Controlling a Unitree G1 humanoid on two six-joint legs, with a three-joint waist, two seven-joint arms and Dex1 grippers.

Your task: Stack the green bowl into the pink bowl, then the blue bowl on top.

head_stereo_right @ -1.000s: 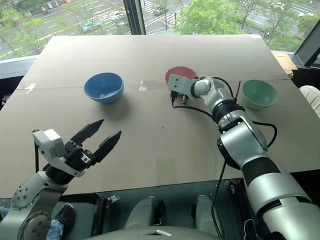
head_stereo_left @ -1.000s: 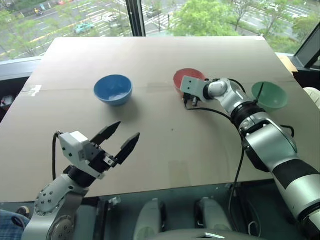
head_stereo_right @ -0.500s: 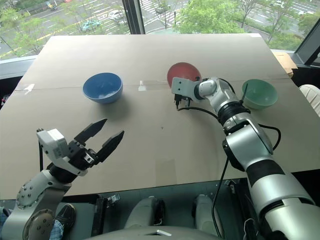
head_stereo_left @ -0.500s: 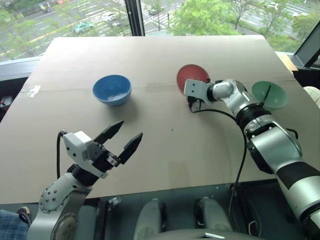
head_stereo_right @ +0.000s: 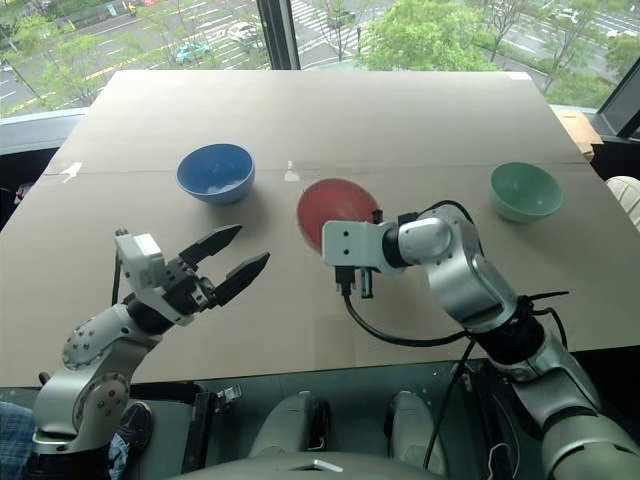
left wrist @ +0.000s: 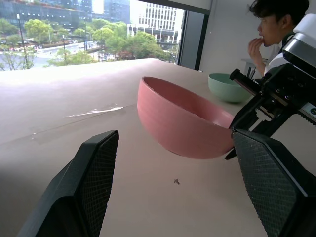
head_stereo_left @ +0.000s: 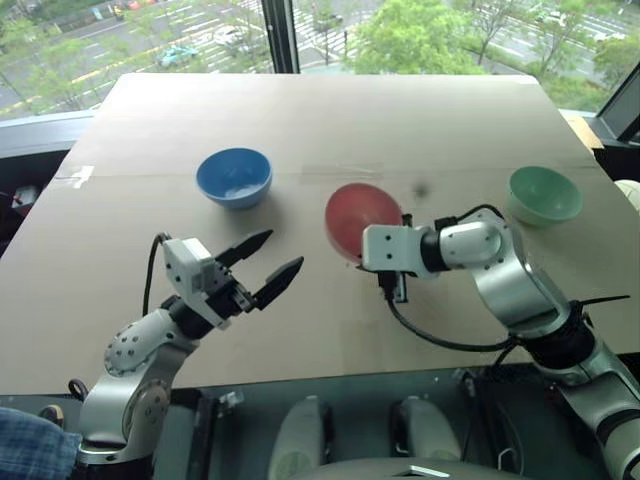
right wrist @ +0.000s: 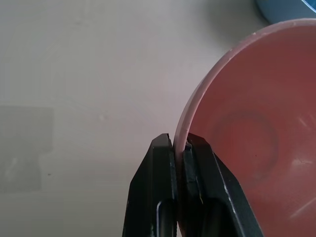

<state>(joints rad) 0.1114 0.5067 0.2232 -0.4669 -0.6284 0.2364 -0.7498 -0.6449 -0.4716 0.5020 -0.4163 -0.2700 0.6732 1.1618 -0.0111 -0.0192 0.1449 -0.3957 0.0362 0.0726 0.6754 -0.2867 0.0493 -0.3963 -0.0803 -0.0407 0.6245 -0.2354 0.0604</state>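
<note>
My right gripper (right wrist: 180,144) is shut on the near rim of the pink bowl (head_stereo_left: 360,218). The bowl hangs tilted just above the middle of the table. The blue bowl (head_stereo_left: 234,177) stands upright at the left rear of it. The green bowl (head_stereo_left: 544,194) stands alone at the far right. My left gripper (head_stereo_left: 268,264) is open and holds nothing. It hovers over the near left of the table, pointing toward the pink bowl (left wrist: 182,123) from a short distance.
The brown cardboard tabletop (head_stereo_left: 330,110) reaches back to a window. A strip of clear tape (head_stereo_left: 78,177) lies near its left edge. A black cable (head_stereo_left: 430,340) loops under my right forearm. A person (left wrist: 270,19) sits beyond the table's right side.
My right gripper has pulled the pink bowl from the back of the table toward me, lifted and tilted. The left gripper has edged forward, still open. The blue and green bowls have stayed put.
</note>
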